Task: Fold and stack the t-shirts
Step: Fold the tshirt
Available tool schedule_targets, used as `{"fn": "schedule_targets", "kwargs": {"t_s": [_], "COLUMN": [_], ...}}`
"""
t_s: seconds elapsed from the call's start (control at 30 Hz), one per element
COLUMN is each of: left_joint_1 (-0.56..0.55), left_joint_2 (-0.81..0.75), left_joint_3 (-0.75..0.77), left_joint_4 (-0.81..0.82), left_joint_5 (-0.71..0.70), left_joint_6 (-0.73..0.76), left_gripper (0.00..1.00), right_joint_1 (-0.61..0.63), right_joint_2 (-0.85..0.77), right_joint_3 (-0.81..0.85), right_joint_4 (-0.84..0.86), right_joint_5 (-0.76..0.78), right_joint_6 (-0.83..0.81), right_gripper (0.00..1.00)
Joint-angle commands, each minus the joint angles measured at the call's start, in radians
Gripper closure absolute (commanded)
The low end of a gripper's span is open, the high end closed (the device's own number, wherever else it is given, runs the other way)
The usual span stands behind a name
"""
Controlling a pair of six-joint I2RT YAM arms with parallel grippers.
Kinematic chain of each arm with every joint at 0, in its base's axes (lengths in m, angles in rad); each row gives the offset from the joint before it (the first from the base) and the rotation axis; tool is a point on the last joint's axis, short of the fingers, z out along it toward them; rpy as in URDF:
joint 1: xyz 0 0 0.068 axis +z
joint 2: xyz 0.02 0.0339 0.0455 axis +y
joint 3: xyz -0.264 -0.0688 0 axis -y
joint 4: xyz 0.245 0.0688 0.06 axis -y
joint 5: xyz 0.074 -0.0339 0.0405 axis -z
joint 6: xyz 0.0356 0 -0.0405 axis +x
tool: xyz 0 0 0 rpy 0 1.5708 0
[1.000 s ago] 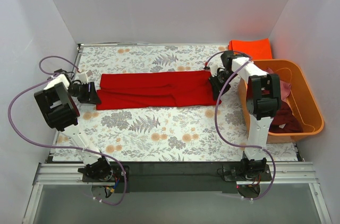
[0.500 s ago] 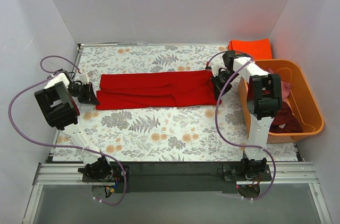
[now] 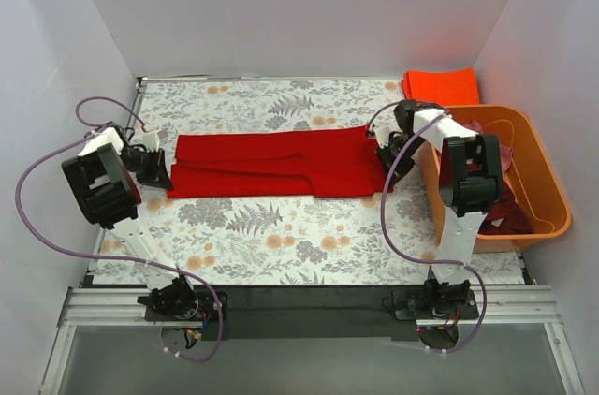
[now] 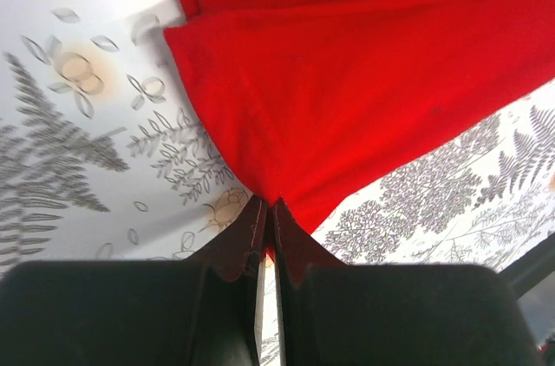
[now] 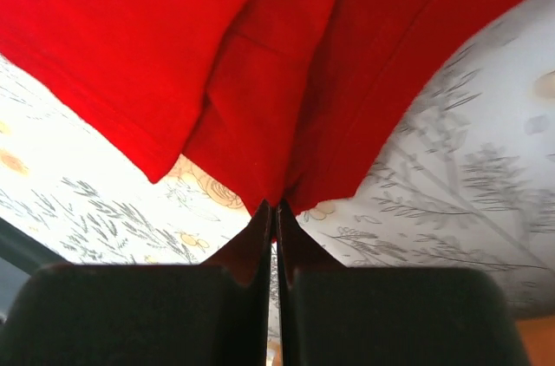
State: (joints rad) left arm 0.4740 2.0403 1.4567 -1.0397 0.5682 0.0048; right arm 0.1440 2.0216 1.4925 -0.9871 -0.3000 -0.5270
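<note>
Stretched across the floral table (image 3: 281, 236), the bright red t-shirt (image 3: 271, 163) is pinched at both ends. My left gripper (image 4: 269, 203) and right gripper (image 5: 276, 205) are clamped on cloth, I judge for folding. The orange tub (image 3: 547, 191) holds a maroon shirt (image 3: 505, 212) and a pink shirt (image 3: 501, 156). An orange-red shirt (image 3: 440, 86) lies folded behind.

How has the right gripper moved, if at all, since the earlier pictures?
Yes, slightly rightward: the right gripper now sits nearer the orange tub, shut on the red t-shirt.
</note>
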Motion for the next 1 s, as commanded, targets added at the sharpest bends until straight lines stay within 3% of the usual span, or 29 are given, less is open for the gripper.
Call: {"fn": "schedule_targets", "kwargs": {"t_s": [0.0, 0.37, 0.4, 0.43, 0.53, 0.6, 0.67, 0.77, 0.87, 0.97], "left_joint_1": [0.003, 0.003, 0.003, 0.005, 0.008, 0.003, -0.012, -0.104, -0.265, -0.516], "left_joint_2": [-0.028, -0.048, -0.055, -0.072, -0.155, -0.205, -0.27, -0.353, -0.437, -0.494], "left_joint_3": [-0.041, -0.131, -0.121, -0.111, -0.058, -0.038, -0.03, -0.07, -0.183, -0.323], "left_joint_4": [0.027, 0.075, 0.073, 0.066, 0.033, 0.047, 0.076, 0.141, 0.282, 0.476], "left_joint_5": [-0.065, -0.094, -0.085, -0.038, 0.134, 0.223, 0.31, 0.338, 0.332, 0.377], "left_joint_6": [0.029, 0.037, 0.031, 0.029, 0.053, 0.049, 0.035, 0.001, -0.152, -0.375], "left_gripper": [1.0, 1.0, 0.93, 0.78, 0.55, 0.47, 0.45, 0.44, 0.42, 0.38], "right_joint_1": [-0.007, 0.015, 0.022, 0.022, 0.022, 0.022, 0.02, 0.022, 0.022, 0.022], "right_joint_2": [-0.038, -0.058, -0.063, -0.066, -0.093, -0.116, -0.141, -0.175, -0.185, -0.178], "right_joint_3": [-0.063, -0.083, -0.078, -0.071, -0.008, 0.038, 0.048, 0.015, -0.024, -0.067], "right_joint_4": [0.011, 0.016, 0.015, -0.004, -0.036, -0.053, -0.056, -0.048, -0.036, -0.019], "right_joint_5": [0.076, 0.061, 0.058, 0.049, -0.002, -0.039, -0.06, -0.097, -0.142, -0.201], "right_joint_6": [-0.03, -0.008, -0.004, 0.002, 0.016, 0.031, 0.047, 0.067, 0.091, 0.119], "right_gripper": [0.99, 0.99, 0.95, 0.89, 0.67, 0.58, 0.57, 0.57, 0.57, 0.58]}}
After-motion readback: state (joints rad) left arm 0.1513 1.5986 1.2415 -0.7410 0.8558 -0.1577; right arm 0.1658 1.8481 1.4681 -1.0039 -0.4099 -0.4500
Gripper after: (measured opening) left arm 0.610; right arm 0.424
